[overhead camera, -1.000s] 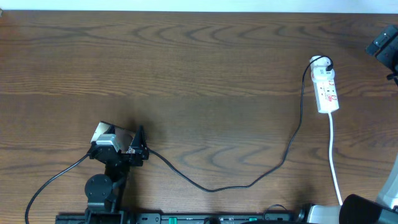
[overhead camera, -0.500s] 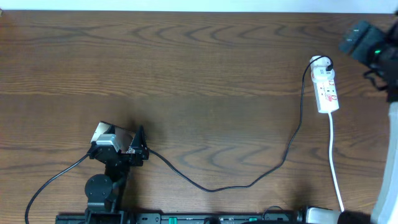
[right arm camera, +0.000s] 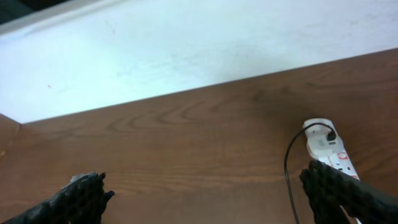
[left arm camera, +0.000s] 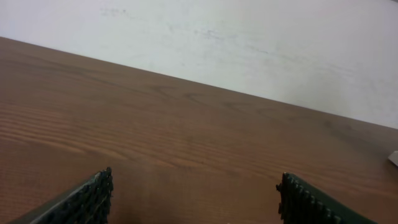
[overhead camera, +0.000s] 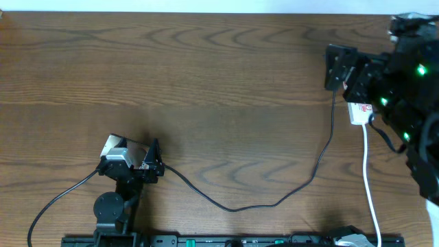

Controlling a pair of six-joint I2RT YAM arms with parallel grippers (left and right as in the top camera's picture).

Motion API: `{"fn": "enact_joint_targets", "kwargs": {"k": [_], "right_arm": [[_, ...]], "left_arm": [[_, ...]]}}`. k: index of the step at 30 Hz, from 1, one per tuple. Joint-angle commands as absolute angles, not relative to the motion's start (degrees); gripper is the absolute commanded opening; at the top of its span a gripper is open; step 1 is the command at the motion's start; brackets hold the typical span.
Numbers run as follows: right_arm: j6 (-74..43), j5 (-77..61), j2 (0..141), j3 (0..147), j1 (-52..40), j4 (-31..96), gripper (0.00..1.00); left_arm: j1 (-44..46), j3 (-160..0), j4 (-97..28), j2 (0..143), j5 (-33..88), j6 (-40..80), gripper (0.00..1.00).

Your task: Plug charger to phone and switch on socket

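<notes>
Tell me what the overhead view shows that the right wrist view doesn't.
Only overhead: the left arm, most of the long thin black cable curving toward it, and a white cord. Only right wrist: the black plug, which the right arm hides from above. Both: the white wall, the small white power strip, the cable's end by it, and the brown wooden table.

The overhead camera is looking straight down on the whole table point(overhead camera: 206, 68). The left wrist camera is sitting low, facing the far wall point(left arm camera: 249, 37). The right wrist camera is looking from higher up, sharing the socket point(right arm camera: 324, 148) at the far right with the overhead view.
</notes>
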State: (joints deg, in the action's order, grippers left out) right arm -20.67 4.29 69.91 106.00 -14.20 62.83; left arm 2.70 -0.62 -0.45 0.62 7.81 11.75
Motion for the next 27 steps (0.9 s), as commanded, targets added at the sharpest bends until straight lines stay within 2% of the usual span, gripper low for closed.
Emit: {"fn": "enact_joint_targets", "kwargs": {"k": [1, 9, 14, 19, 24, 27], "right_arm": [[-21.39, 4.82, 68.25, 105.89, -13.85, 62.89, 0.99], [-19.66, 10.22, 64.12, 104.55, -13.87, 63.24, 0.99], [-19.66, 11.66, 56.88, 92.01, -13.85, 53.87, 0.99], [-19.64, 11.92, 45.76, 67.92, -13.87, 29.8, 0.99], [-18.09, 11.4, 35.38, 40.23, -13.87, -4.89, 0.99], [-16.23, 10.79, 31.18, 28.71, -13.87, -19.68, 0.99]], "left_arm": [[2.92, -0.27, -3.2, 0.25, 9.47, 10.96, 0.83], [2.92, -0.27, -3.2, 0.25, 9.47, 10.96, 0.83], [2.92, -0.27, -3.2, 0.25, 9.47, 10.96, 0.83], [2.92, -0.27, -3.2, 0.25, 9.45, 10.96, 0.83], [2.92, -0.27, -3.2, 0.25, 9.47, 10.96, 0.83], [2.92, -0.27, -3.2, 0.25, 9.45, 10.96, 0.83]]}}
